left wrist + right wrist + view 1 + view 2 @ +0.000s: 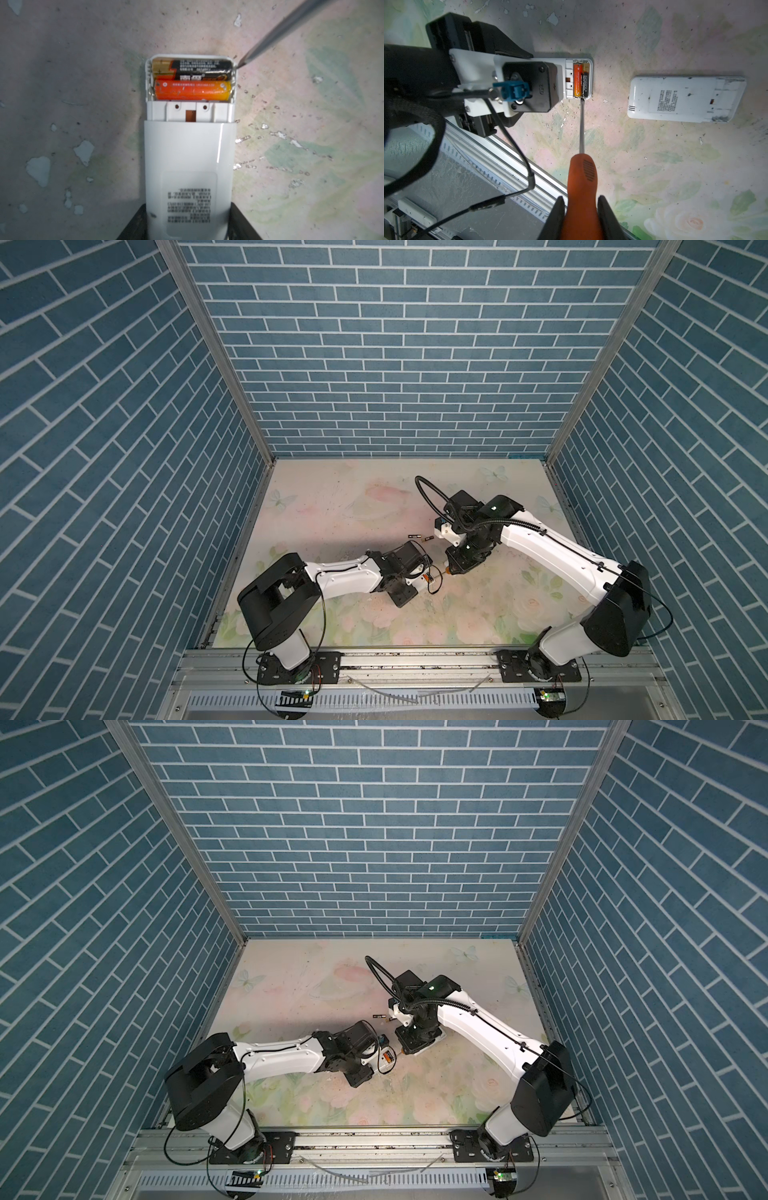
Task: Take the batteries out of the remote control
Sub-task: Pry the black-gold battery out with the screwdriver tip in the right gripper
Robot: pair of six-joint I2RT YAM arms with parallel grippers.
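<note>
Beyond your right gripper [580, 202], clamping an orange-handled steel screwdriver [582, 174], a hard pry could skid off the black-and-gold cylindrical battery [199, 68].

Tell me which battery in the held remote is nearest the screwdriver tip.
The black battery, at the end of the remote; the orange battery lies beside it, farther.
</note>
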